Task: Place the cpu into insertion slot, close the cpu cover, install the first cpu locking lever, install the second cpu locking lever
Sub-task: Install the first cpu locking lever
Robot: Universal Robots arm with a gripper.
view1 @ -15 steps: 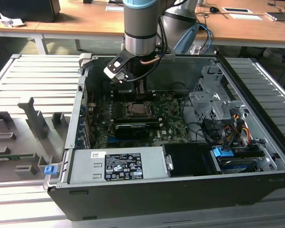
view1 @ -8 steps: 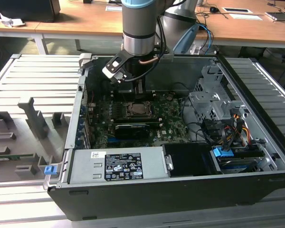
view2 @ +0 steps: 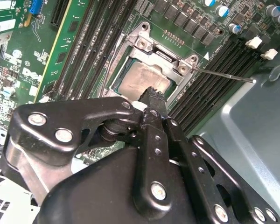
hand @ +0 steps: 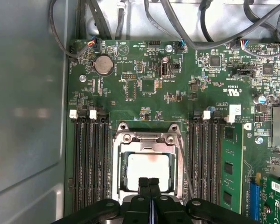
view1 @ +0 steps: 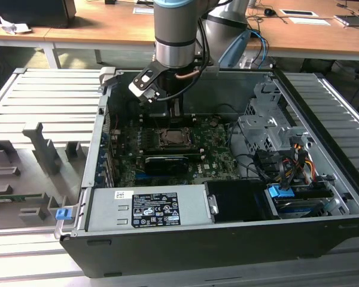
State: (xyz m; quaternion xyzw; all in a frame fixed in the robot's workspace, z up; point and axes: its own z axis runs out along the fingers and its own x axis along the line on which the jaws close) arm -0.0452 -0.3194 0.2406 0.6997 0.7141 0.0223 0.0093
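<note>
The cpu (hand: 147, 169) lies in the insertion slot (view1: 170, 138) on the green board, its pale metal top showing through the window of the cpu cover (hand: 147, 138). The cover lies flat over the chip. A thin wire locking lever (view2: 224, 74) sticks out sideways from one corner of the socket, and in the first wrist view it (hand: 184, 161) runs along one side of the cover. My gripper (hand: 148, 183) hangs just above the edge of the cpu (view2: 141, 80). Its black fingertips (view2: 154, 95) are pressed together with nothing between them.
Black memory slots (hand: 88, 158) flank the socket on both sides. A long black card (view1: 166, 162) lies just in front of the socket in the exterior view. Cables (hand: 210, 28) run over the board's far edge. The case walls (view1: 167, 251) and drive cage (view1: 269, 128) close the space in.
</note>
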